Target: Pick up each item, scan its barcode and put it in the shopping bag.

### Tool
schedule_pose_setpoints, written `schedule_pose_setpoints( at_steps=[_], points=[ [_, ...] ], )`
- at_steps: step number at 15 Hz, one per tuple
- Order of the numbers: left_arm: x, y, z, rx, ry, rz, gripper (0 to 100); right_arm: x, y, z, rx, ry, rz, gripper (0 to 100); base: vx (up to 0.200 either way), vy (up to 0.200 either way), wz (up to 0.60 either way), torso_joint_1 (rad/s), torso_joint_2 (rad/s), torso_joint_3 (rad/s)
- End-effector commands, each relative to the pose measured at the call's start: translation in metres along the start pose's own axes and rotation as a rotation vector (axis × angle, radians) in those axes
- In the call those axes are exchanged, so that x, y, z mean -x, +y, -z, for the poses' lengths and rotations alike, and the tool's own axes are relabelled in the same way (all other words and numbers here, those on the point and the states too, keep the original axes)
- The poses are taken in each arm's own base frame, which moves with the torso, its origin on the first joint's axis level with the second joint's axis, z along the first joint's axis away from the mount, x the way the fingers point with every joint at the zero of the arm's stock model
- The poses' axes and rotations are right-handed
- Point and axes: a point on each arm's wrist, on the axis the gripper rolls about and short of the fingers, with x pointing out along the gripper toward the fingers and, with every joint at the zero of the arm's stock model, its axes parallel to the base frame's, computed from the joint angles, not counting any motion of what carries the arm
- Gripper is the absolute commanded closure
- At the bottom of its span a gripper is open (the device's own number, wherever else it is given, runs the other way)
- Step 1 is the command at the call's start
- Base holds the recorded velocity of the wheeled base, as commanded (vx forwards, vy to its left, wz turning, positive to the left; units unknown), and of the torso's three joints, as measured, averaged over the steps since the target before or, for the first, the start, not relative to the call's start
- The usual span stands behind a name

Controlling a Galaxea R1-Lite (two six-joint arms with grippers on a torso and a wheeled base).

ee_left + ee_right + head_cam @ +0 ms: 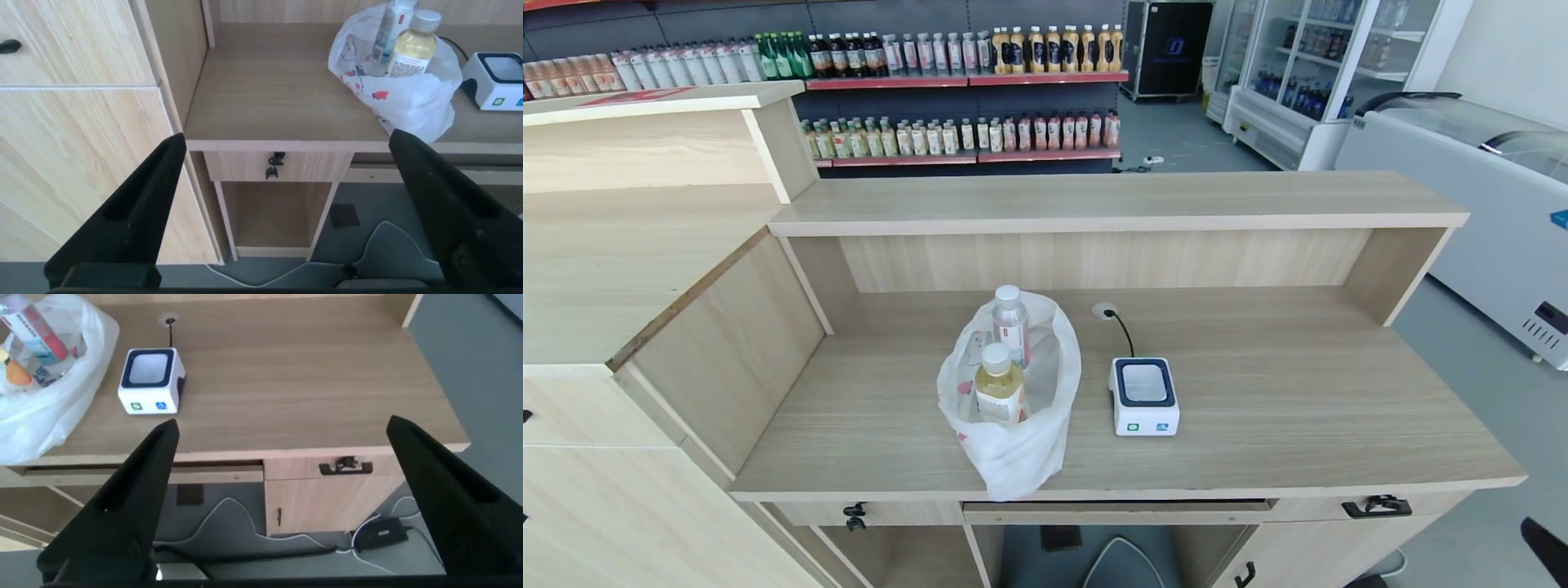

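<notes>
Tabletop (1298, 392) bears scanner (1143, 396) and shopping bag (1021, 445) holding two bottles (1001, 388); our left tool (286, 143) and right tool (282, 425) gape released; we judge bagging done.

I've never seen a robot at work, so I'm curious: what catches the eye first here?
A white shopping bag stands on the wooden counter, holding two upright bottles: a yellow drink bottle in front of a paler bottle. A small white scanner sits beside it, to the robot's right. The left gripper and right gripper hang open and empty, low before the counter's front edge.
</notes>
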Motion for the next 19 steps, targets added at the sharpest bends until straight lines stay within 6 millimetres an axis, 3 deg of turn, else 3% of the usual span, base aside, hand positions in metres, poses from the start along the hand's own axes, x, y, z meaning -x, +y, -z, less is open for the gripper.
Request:
schedule_pose_setpoints(
  at_steps=[1, 6, 19],
  points=[
    [0.0000, 0.0000, 0.0000, 0.001, 0.000, 0.000, 0, 0.0352, 0.0035, 0.0498, -0.034, -0.030, 0.000, 0, 0.000, 0.000, 0.00, 0.000, 0.00, 0.000],
    [0.0000, 0.0000, 0.0000, -0.001, 0.000, 0.000, 0, 0.0443, 0.0029, 0.0551, -0.023, -0.124, -0.073, 0, 0.000, 0.000, 0.00, 0.000, 0.00, 0.000],
    [0.0000, 0.0000, 0.0000, -0.001, 0.000, 0.000, 0, 0.0441, 0.0017, 0.0591, -0.046, -0.087, -0.013, 0, 0.000, 0.000, 0.00, 0.000, 0.00, 0.000]
  ],
)
